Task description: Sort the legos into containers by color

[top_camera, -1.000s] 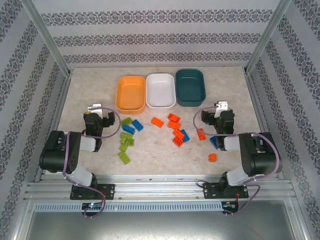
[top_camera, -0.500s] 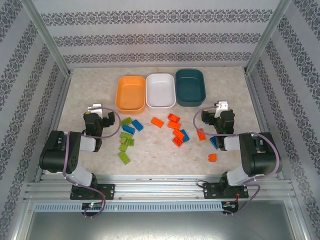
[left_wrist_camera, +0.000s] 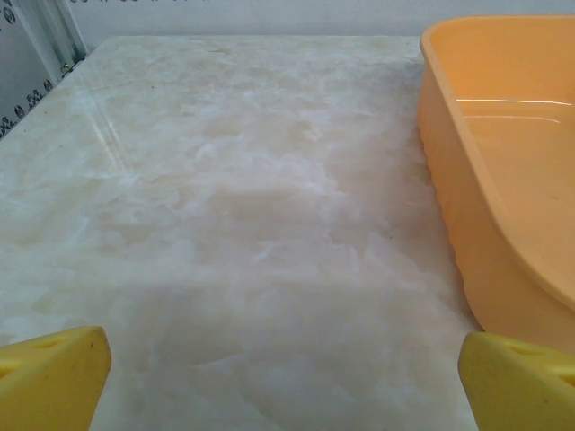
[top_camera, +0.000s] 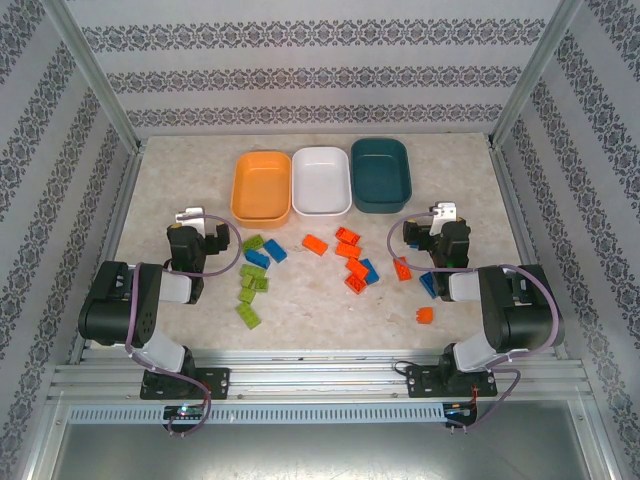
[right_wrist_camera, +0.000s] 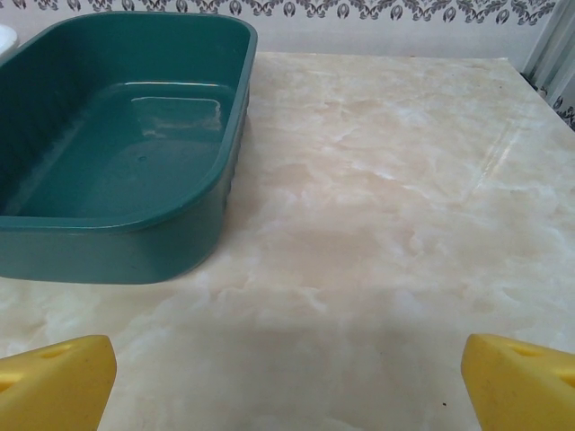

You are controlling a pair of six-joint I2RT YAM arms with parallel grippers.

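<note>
Marble tabletop: your legos lie loose near three containers; your left gripper and right gripper both spread wide.

Lab test booth: aluminium frame, wallpapered panels.

The left arm is being held folded low over its base, with the wrist pointed away from the near edge. The right arm is being held in a mirrored fold. The left gripper is being held spread wide and empty, its yellow fingertips being seen at the lower corners of the wrist view. The right gripper is likewise being held wide apart and empty.
</note>
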